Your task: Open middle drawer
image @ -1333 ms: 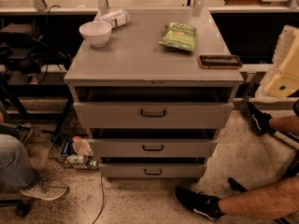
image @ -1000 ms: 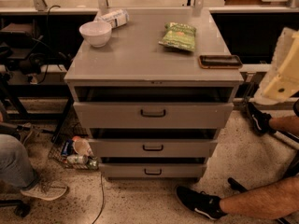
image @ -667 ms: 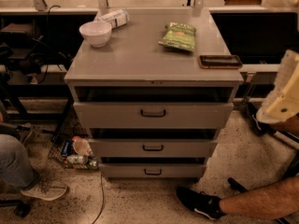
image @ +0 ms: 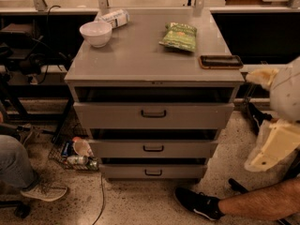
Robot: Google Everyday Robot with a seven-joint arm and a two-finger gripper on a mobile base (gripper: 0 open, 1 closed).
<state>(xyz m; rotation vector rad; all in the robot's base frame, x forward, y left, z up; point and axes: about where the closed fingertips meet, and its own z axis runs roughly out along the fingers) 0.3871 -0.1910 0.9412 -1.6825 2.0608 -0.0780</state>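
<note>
Grey sheet metal forms a squat cabinet with three stacked drawers, each with a small black bar handle. The middle drawer, with its medium-height front, sits between the taller top drawer and the slim bottom drawer. A dark gap shows above each front, but the insides are hidden.

On the smooth cabinet top stand a round white bowl, a white cylindrical container lying on its side just behind it, a crinkled green snack bag and a flat dark rectangular device near the right edge.

On the speckled floor to the left, a wire basket holds cans and a cup. A black shoe on a bare leg lies in front of the cabinet.

The cream-coloured gripper hangs at the right edge, apart from the cabinet; it is open.
</note>
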